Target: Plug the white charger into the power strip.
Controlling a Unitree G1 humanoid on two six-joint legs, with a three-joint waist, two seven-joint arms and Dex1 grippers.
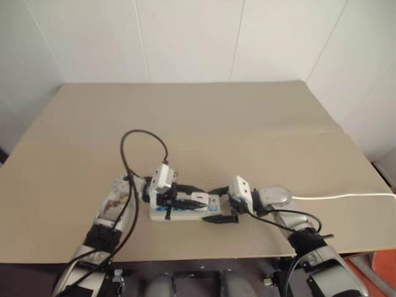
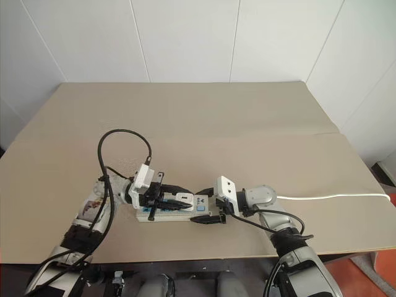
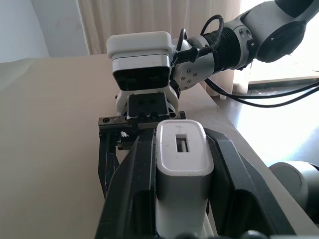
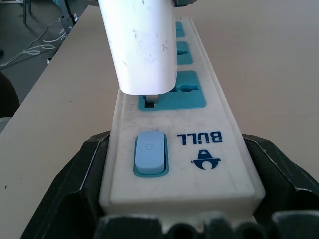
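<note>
white plastic: the white charger (image 4: 142, 45) is a small, smooth, hard-shelled block, judged light and stiff, and a little slippery on its flat sides.
charger grip: it is clamped across those flat sides between the two black fingers of the left gripper (image 3: 180, 164), with the socket end left free.
charger place: it is held over the power strip (image 4: 184, 149), at the blue socket next to the switch (image 4: 150, 153); its prongs are seen at that socket's slots, and the body is not yet seated flush.
strip grip: the switch end of the strip is held between the fingers of the right gripper (image 4: 177, 199), one at each long edge.
strip handling: judged rigid and light enough to skid on the table (image 1: 204, 124), so bracing at the end is sensible.
cord: a thin white cord (image 1: 346, 196) runs from beside the strip's switch end to the table edge.
best hold: the charger's flat sides, well back from the prongs.
risk: a tilted push could bind the prongs.
</note>
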